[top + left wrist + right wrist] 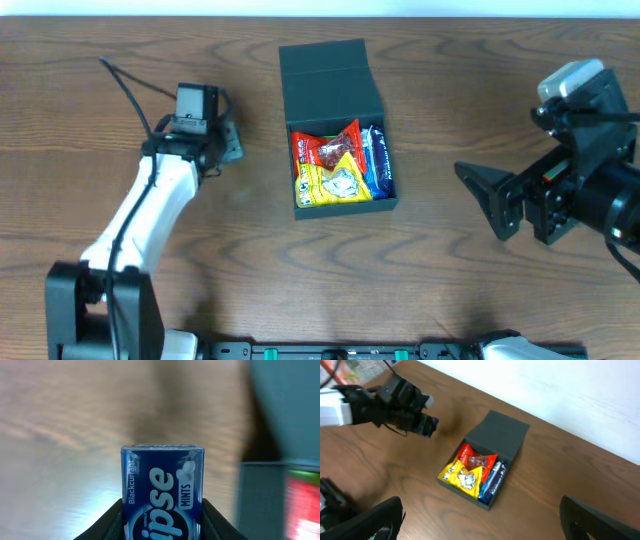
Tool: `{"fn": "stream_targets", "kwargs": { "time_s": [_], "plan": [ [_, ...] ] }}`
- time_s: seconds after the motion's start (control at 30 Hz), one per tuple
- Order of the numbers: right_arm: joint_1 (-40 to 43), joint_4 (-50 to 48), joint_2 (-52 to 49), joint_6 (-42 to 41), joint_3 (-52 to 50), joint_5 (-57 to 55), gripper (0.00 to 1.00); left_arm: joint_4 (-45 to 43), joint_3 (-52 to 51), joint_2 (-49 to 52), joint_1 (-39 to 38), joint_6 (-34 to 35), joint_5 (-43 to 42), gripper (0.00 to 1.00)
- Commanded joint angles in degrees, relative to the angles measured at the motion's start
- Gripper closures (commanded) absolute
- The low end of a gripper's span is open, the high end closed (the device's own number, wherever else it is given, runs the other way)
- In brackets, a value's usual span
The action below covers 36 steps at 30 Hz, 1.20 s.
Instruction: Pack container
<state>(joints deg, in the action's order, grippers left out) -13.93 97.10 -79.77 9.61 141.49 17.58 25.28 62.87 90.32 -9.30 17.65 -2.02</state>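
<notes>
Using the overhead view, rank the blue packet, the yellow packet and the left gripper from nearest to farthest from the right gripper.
From the right gripper:
1. Blue packet, along the right wall of the container.
2. Yellow packet, left of the blue one, still inside.
3. Left gripper, out past the container's left side, holding the mints tin.

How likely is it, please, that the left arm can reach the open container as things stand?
Probably yes: nothing stands between the left gripper, shut on the mints tin, and the container, whose lid is open.
</notes>
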Motion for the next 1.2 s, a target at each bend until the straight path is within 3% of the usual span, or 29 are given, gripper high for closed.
{"fn": "stream_targets", "kwargs": {
  "time_s": [0.0,0.2,0.33,0.83,0.9,1.0,1.03,1.17],
  "plan": [
    [0.63,0.15,0.17,-1.46,0.13,-1.77,0.01,-0.15,2.25,-2.1,-5.68,2.45,-2.1,0.84],
    [0.63,0.15,0.44,-1.46,0.13,-1.75,0.01,-4.92,2.97,-1.9,-18.86,14.03,-2.08,0.82],
    [0.63,0.15,0.79,-1.97,0.13,-1.73,0.01,-11.56,2.97,-0.9,-25.53,18.1,-2.05,0.82],
    [0.63,0.15,0.92,-2.29,0.13,-1.7,0.01,-17.46,2.97,7.39,-32.02,22.56,-2.56,0.81],
    [0.63,0.17,0.92,-2.32,0.13,-1.7,0.01,-18.73,2.97,7.93,-32.26,22.67,-3.08,0.75],
    [0.63,0.17,0.92,-2.32,0.13,-1.7,0.01,-19.85,2.97,8.24,-32.35,22.64,-3.58,0.41],
    [0.63,0.17,0.92,-2.32,0.13,-1.7,0.01,-19.82,2.97,8.24,-32.35,22.62,-3.56,0.35],
    [0.63,0.17,0.92,-2.34,0.13,-1.7,0.01,-19.65,2.97,8.24,-32.15,20.92,-3.56,0.33]
  ]
}}
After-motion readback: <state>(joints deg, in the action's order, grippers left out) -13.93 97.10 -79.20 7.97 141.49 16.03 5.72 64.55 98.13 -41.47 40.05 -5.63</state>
